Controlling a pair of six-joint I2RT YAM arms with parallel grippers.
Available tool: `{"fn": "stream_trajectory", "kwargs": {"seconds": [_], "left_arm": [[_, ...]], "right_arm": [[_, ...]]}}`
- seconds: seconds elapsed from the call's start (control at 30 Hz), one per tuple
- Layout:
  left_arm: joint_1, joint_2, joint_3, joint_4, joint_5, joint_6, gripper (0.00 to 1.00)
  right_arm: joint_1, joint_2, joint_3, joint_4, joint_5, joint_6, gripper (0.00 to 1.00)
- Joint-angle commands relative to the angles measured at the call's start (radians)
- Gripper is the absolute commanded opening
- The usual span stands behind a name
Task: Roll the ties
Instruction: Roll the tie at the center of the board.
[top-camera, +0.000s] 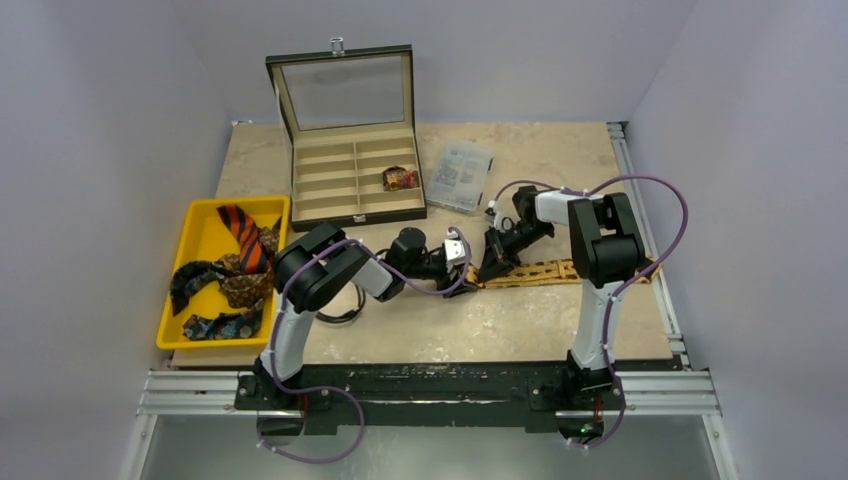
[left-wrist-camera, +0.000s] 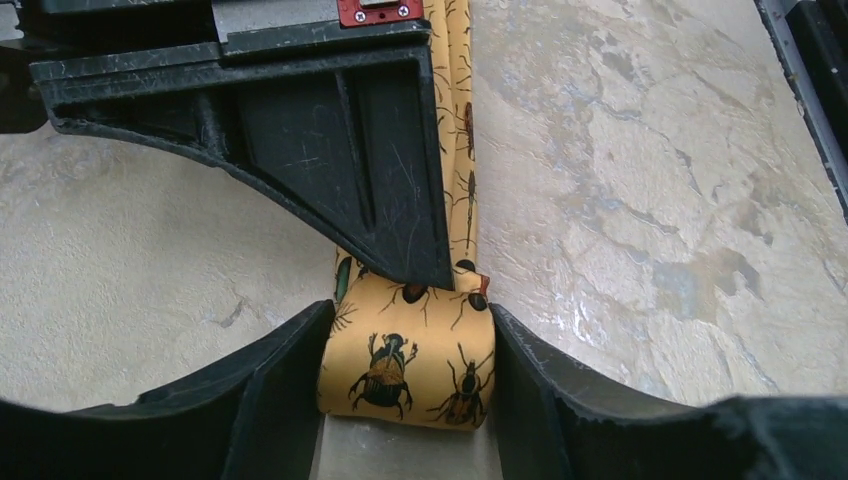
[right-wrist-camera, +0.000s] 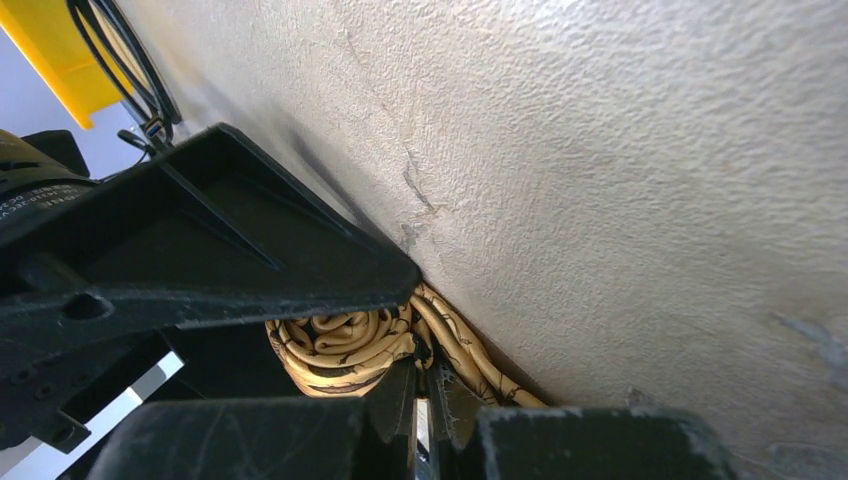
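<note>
1 rolled tie (top-camera: 400, 178) is boxed, other ties (top-camera: 225, 275) wait, and the tan-gold tie (top-camera: 545, 272) is part-rolled, left claw (left-wrist-camera: 408, 400) clasping it, right claw (right-wrist-camera: 420, 390) closed.

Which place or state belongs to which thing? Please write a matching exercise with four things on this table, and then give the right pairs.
Things:
1. yellow tray
2. open case
3. clear box
4. beetle tie

Places and states:
a. just right of the case
b. partly rolled, between the fingers of the left pincer
c. at the left edge of the table, with several ties in it
d. at the back of the table, with one rolled tie in it

Pairs: 1-c; 2-d; 3-a; 4-b
</note>
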Motion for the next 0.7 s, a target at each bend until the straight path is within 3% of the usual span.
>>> {"fn": "stream_trajectory", "kwargs": {"seconds": [0.0, 0.13, 0.27, 0.33, 0.43, 0.63, 0.67], "left_arm": [[-0.018, 0.027, 0.028, 0.066, 0.013, -0.067, 0.49], [-0.023, 0.01, 0.022, -0.007, -0.033, -0.021, 0.36], [-0.026, -0.052, 0.024, -0.207, -0.12, 0.075, 0.2], [-0.026, -0.089, 0.024, -0.366, -0.171, 0.147, 0.12], [-0.023, -0.135, 0.014, -0.54, -0.204, 0.232, 0.09], [-0.019, -0.164, 0.023, -0.704, -0.223, 0.277, 0.06], [-0.019, -0.157, 0.033, -0.721, -0.225, 0.273, 0.06]], "right_arm": [[0.031, 0.047, -0.021, 0.145, 0.273, -0.066, 0.0], [0.036, 0.037, -0.013, 0.164, 0.246, -0.054, 0.0], [0.046, 0.027, 0.006, 0.153, 0.189, -0.053, 0.01], [0.045, 0.015, 0.024, 0.121, 0.135, -0.075, 0.1], [0.031, -0.028, 0.047, 0.062, 0.068, -0.124, 0.22], [0.007, -0.137, 0.041, -0.016, -0.062, -0.178, 0.45], [0.009, -0.153, 0.029, -0.008, -0.082, -0.165, 0.52]]}}
